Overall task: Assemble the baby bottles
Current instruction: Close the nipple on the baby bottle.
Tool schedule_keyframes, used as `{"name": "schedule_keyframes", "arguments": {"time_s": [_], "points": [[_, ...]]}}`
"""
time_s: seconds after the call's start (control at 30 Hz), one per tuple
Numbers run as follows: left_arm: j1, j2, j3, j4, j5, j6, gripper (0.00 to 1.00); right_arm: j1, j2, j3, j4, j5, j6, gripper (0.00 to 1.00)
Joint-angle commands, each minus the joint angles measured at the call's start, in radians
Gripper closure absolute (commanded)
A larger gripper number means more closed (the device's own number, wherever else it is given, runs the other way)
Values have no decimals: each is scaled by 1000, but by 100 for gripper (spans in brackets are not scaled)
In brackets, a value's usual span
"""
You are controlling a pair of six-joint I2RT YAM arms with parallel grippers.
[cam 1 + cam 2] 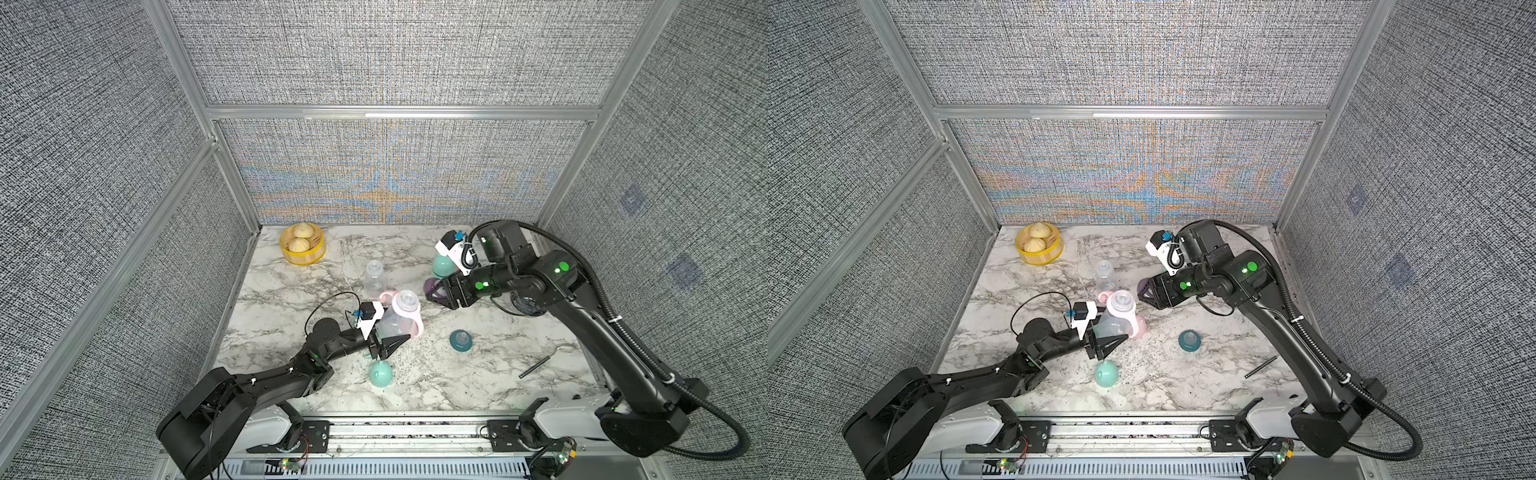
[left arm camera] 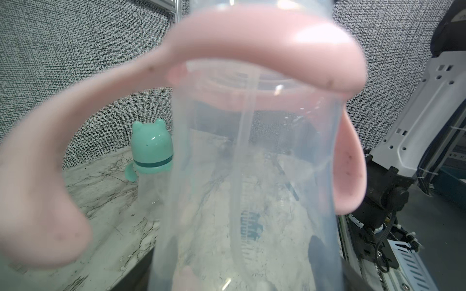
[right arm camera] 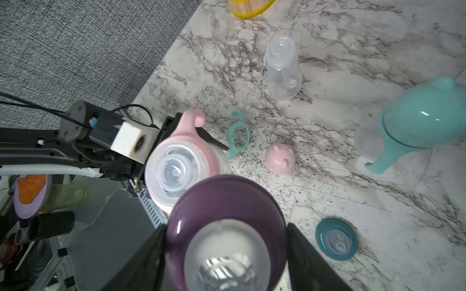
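Observation:
My left gripper [image 1: 388, 344] is shut on the lower body of a clear baby bottle [image 1: 397, 318] that wears a pink handle ring [image 2: 252, 37] and leans with its open neck up. My right gripper [image 3: 227, 252] is shut on a purple nipple collar [image 3: 227, 201], held just right of and above that neck [image 3: 174, 171]. On the marble stand a bare clear bottle [image 1: 374, 277] and, behind the right gripper, a bottle with a mint eared cap [image 3: 423, 118]. A teal nipple collar [image 1: 460, 340], a mint dome cap [image 1: 380, 373], a pink dome cap [image 3: 280, 158] and a mint handle ring [image 3: 238, 133] lie loose.
A yellow steamer basket [image 1: 302, 246] with buns sits at the back left corner. A dark rod [image 1: 536, 365] lies near the right edge. A dark bowl [image 1: 524, 304] is partly hidden under the right arm. Grey panels wall the marble table [image 1: 457, 395] on three sides.

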Motion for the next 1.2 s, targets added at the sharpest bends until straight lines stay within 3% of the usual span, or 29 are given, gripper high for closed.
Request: {"name": "schedule_keyframes", "arguments": {"time_s": [0.0,0.7,1.17], "points": [[-18,5,6,19,-27,41,93,6,37,59,-93,-100,-27,46],[-56,64,30,36,-38,67,94,114,177,192,-242,85,-73,47],[-63,67,34,38,-46,73,94,135,203,176,-194,93,-74,48]]}}
